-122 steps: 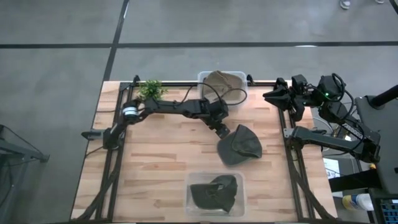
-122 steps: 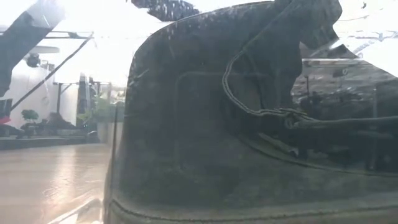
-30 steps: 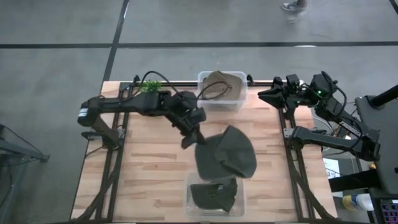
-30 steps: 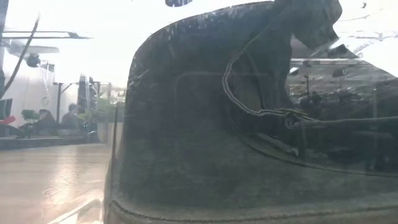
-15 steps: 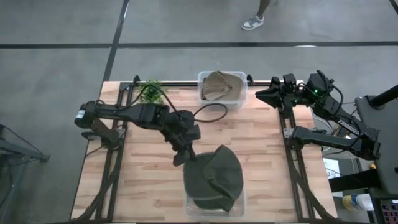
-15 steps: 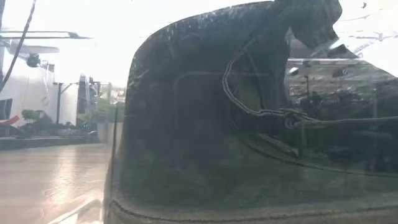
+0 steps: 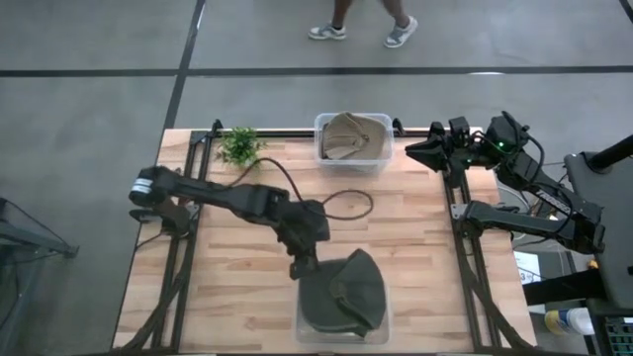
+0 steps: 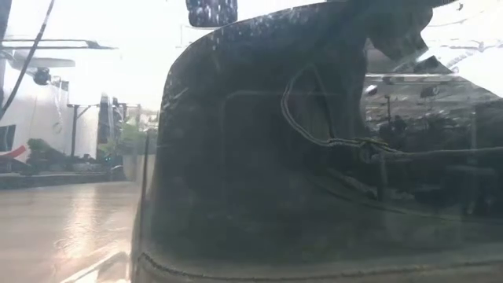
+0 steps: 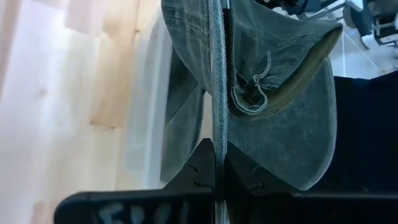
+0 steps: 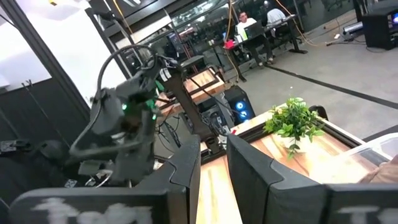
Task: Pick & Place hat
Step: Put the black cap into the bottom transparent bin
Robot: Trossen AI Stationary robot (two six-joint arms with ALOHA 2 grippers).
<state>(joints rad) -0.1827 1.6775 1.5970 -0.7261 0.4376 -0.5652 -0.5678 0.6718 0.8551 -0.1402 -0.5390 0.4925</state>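
Observation:
My left gripper (image 7: pixel 302 265) is shut on a dark green hat (image 7: pixel 344 289), which is over the clear bin (image 7: pixel 384 318) at the table's near middle. In the left wrist view the hat (image 9: pixel 280 106) spreads out beyond my fingers, above another dark hat (image 9: pixel 180 124) that lies in that bin. The low view is filled by the bin's wall (image 8: pixel 149 196) with dark cloth behind it. My right gripper (image 10: pixel 213 163) waits open by the table's far right corner (image 7: pixel 420 150), holding nothing. My left gripper pinches the edge of the dark green hat's brim (image 9: pixel 217 118) between its two fingers, which I see edge-on in the wrist view. The fingers slant down from the table's left. The hat reaches away from them over the bin; whether it rests on the hat below, I cannot tell.
A second clear bin (image 7: pixel 321 124) at the far middle holds a tan hat (image 7: pixel 351 138). A small green plant (image 7: pixel 237 145) stands at the far left. A dark cable (image 7: pixel 346 205) loops over the table's middle. A person's legs (image 7: pixel 361 25) pass beyond the table's far edge.
My left gripper has carried the dark green hat from the table's middle toward the near edge and raised it. The hat, which hung partly over the bin a second ago, now covers the near bin and the hat inside it. The gripper has stayed shut.

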